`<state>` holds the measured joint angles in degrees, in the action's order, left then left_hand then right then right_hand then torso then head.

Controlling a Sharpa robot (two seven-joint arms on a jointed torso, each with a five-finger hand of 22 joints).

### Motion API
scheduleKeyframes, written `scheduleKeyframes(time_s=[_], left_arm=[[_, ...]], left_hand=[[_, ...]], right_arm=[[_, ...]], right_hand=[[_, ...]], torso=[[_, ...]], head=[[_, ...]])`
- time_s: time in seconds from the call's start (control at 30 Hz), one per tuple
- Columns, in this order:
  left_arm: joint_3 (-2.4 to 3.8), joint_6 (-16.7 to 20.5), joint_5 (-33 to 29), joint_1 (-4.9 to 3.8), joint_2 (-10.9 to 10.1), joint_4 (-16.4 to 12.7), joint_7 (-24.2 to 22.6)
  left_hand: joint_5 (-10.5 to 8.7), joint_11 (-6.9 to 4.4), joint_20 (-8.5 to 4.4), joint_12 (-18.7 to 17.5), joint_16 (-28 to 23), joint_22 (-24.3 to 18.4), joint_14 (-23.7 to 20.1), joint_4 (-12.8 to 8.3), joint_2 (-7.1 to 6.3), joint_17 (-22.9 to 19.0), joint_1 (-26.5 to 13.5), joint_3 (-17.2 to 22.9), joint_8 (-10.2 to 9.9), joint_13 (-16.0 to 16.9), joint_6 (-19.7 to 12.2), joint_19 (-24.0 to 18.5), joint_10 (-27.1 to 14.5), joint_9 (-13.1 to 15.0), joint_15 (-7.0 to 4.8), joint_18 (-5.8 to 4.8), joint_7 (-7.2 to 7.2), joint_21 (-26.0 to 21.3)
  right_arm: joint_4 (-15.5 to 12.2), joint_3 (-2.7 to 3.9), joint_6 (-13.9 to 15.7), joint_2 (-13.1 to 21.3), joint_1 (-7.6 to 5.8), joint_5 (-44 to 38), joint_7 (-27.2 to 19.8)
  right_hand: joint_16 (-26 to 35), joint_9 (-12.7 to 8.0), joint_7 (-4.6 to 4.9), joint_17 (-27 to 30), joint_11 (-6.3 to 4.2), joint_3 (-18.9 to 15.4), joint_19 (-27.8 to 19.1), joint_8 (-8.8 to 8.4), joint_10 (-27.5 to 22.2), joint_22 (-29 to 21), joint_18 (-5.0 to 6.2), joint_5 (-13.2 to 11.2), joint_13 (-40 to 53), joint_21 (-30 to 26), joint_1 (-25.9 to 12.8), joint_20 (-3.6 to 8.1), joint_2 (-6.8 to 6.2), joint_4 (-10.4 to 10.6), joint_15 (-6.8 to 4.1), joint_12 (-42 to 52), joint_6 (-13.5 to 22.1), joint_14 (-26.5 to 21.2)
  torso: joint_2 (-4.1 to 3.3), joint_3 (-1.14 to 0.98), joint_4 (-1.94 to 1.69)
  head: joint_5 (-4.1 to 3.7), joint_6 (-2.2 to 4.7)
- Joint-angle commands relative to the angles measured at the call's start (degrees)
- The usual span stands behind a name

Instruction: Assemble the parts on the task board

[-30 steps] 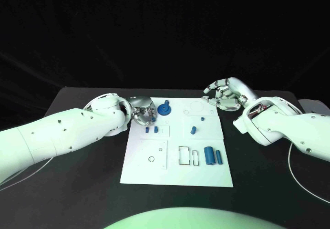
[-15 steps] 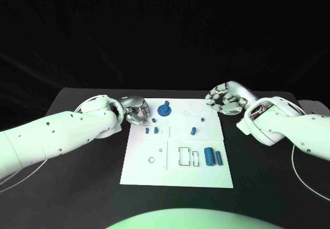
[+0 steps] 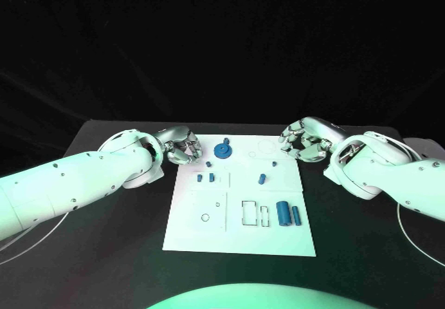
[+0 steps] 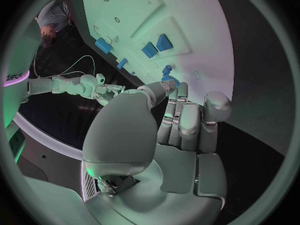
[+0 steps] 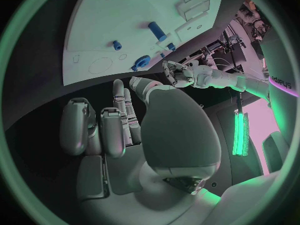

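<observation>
Board [image 3: 239,225] lies flat in the middle of the black table [image 3: 111,232], long side running away from us. We see our left hand [image 3: 181,147] raised at the board's far left corner, and our right hand [image 3: 304,141] raised at its far right corner. Both hands have the fingers curled in toward the palm, clenched on nothing; the wrist views show the palms bare.

Parts on the board:
- A round blue part [image 3: 222,150] stands near the far edge, just beside the left hand but apart from it.
- Two small blue parts [image 3: 205,176] lie side by side left of centre.
- A small peg [image 3: 274,162] and a short blue part [image 3: 262,177] lie right of centre.
- Two blue blocks [image 3: 289,212], the left one wider, lie close together in the near right section, beside two outlined rectangular slots [image 3: 254,212].
- A small ring mark [image 3: 204,217] shows in the near left section.
</observation>
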<state>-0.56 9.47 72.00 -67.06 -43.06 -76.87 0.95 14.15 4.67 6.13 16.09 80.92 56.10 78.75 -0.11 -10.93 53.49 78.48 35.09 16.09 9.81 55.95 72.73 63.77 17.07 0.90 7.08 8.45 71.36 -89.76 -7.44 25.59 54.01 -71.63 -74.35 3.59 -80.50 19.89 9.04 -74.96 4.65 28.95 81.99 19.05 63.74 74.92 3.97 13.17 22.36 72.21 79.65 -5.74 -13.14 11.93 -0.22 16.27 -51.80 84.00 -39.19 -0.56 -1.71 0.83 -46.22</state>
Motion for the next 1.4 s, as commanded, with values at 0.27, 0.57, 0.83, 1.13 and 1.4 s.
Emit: scheduleKeyframes(time_s=[0.27,0.57,0.83,1.13,1.4], left_arm=[[0.06,-1.0,1.7,0.01,1.0,0.4,-0.7],[0.03,-2.0,2.8,0.29,2.3,1.2,-0.4],[0.02,-2.3,3.0,0.45,2.7,1.4,-0.4],[0.02,-2.8,3.0,0.48,2.9,1.5,-0.3],[0.02,-2.9,3.1,0.48,2.9,1.5,-0.3]], left_hand=[[-1.69,-1.42,-1.43,3.8,0.3,1.5,0.3,-0.8,1.20,-0.1,0.1,-1.9,1.1,2.3,2.0,1.2,1.8,0.6,-1.60,-0.36,-1.09,1.2],[-1.78,-1.55,-1.55,4.3,0.4,1.9,0.4,-1.0,1.22,0.0,0.2,-2.0,1.2,2.6,2.2,1.4,1.8,0.7,-1.73,-0.43,-1.19,1.4],[-1.80,-1.62,-1.62,4.5,0.4,1.9,0.4,-1.1,1.28,0.1,0.3,-2.1,1.3,2.7,2.3,1.4,1.7,0.7,-1.80,-0.43,-1.24,1.4],[-1.82,-1.74,-1.70,4.9,0.4,1.9,0.5,-1.2,1.38,0.0,0.4,-2.1,1.4,3.0,2.5,1.5,1.7,0.8,-1.89,-0.44,-1.31,1.4],[-1.82,-1.78,-1.74,5.0,0.4,1.9,0.5,-1.2,1.42,0.1,0.4,-2.1,1.4,3.1,2.6,1.5,1.7,0.8,-1.93,-0.44,-1.34,1.4]], right_arm=[[-0.8,0.01,-0.2,-0.1,0.23,-4.9,1.7],[-1.4,0.02,0.6,-0.1,0.39,-5.1,1.5],[-1.6,0.02,1.0,-0.1,0.45,-5.1,1.4],[-1.7,0.02,1.3,-0.2,0.48,-5.1,1.4],[-1.7,0.02,1.4,-0.2,0.49,-4.9,1.3]], right_hand=[[-0.5,-0.1,-0.12,-0.4,-0.23,0.4,0.6,-0.29,0.8,3.3,-0.06,0.2,-0.3,0.4,-0.2,-0.01,0.25,0.0,0.12,-0.4,-0.7,2.6],[-0.4,-0.1,-0.13,-0.4,-0.24,0.4,0.6,-0.30,0.9,3.2,-0.06,0.2,-0.4,0.3,-0.3,0.01,0.26,0.0,0.11,-0.5,-0.7,2.6],[-0.4,-0.1,-0.16,-0.4,-0.26,0.3,0.6,-0.31,1.0,3.3,-0.06,0.3,-0.5,0.4,-0.4,0.03,0.28,0.1,0.09,-0.5,-0.8,2.6],[-0.4,-0.1,-0.17,-0.4,-0.27,0.3,0.7,-0.33,1.1,3.3,-0.07,0.3,-0.6,0.4,-0.5,0.04,0.28,0.1,0.08,-0.6,-0.9,2.6],[-0.5,-0.1,-0.18,-0.4,-0.28,0.3,0.7,-0.34,1.2,3.3,-0.06,0.3,-0.6,0.4,-0.6,0.05,0.29,0.1,0.07,-0.6,-0.9,2.6]], torso=[[-0.11,-0.05,0.07],[-0.13,-0.05,0.16],[-0.10,-0.05,0.11],[-0.08,-0.06,0.12],[-0.08,-0.05,0.13]], head=[[0.14,-0.03],[0.18,-0.09],[0.05,-0.19],[0.02,-0.24],[-0.07,-0.26]])
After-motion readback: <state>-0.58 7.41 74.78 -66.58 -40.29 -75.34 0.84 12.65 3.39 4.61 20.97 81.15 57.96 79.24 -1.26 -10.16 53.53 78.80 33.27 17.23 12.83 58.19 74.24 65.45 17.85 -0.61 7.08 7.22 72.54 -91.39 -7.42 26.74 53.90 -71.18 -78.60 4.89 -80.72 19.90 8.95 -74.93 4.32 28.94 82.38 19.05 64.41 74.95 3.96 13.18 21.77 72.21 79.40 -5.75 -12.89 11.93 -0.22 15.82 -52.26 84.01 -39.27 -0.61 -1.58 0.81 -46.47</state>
